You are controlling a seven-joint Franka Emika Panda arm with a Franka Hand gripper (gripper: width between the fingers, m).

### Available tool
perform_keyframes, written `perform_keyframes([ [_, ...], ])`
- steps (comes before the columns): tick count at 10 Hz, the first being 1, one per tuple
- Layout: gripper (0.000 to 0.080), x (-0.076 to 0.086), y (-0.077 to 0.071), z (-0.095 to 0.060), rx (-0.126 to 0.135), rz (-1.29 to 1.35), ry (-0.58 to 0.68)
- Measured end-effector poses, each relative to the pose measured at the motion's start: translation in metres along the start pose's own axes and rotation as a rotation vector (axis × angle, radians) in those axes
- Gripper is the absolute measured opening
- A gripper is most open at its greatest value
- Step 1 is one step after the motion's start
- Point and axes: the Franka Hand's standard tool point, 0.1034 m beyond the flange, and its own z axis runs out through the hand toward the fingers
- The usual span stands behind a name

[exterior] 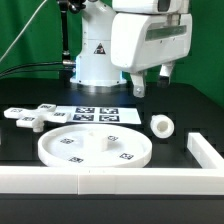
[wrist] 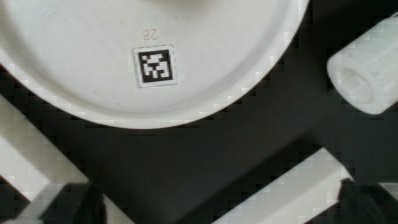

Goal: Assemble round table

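The large rimmed round disc [exterior: 95, 146] lies flat on the black table near the front; in the wrist view [wrist: 143, 50] it shows one square marker. The short cylindrical leg [exterior: 163, 125] lies on its side to the exterior view's right of the disc, apart from it, and it also shows in the wrist view [wrist: 365, 80]. The flat cross-shaped piece [exterior: 30, 118] lies at the exterior view's left. My gripper [exterior: 151, 80] hangs open and empty well above the table, over the gap between the disc and the border wall's front corner at the exterior view's right. In the wrist view the gripper [wrist: 217, 208] has its dark fingers wide apart with nothing between them.
The marker board [exterior: 97, 115] lies flat behind the disc. A long white border wall [exterior: 110, 181] runs along the front and turns back at the exterior view's right [exterior: 205, 152]; it also crosses the wrist view [wrist: 267, 190]. The robot base [exterior: 95, 60] stands at the back.
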Motion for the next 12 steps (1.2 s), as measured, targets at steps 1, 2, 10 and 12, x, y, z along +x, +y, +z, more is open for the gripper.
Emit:
perform_keyframes([
  [1,0.0649,0.000,0.000,0.000,0.000,0.000,0.000],
  [2,0.0649,0.000,0.000,0.000,0.000,0.000,0.000],
  [10,0.0649,-0.042,0.033,0.040,-0.013,-0.129,0.019],
  [12,0.0649,-0.056,0.044,0.061,0.004,-0.147,0.015],
])
